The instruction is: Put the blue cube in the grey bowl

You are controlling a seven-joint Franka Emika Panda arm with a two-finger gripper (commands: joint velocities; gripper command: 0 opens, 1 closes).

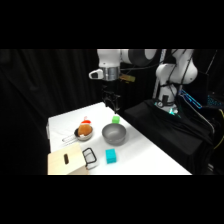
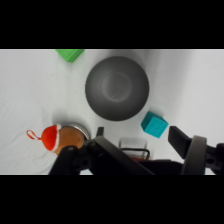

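White table, black drapes behind

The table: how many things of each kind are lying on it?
Blocks: 2, blue cube, green block
Bowls: 1, grey bowl
Pans: 1, small pan holding an orange item
Boxes: 1, wooden box
Total: 5

No readable text, label, brand, number or sign is showing in either view. The small cyan-blue plastic cube and the round dark grey metallic bowl are showing plain, unmarked surfaces.
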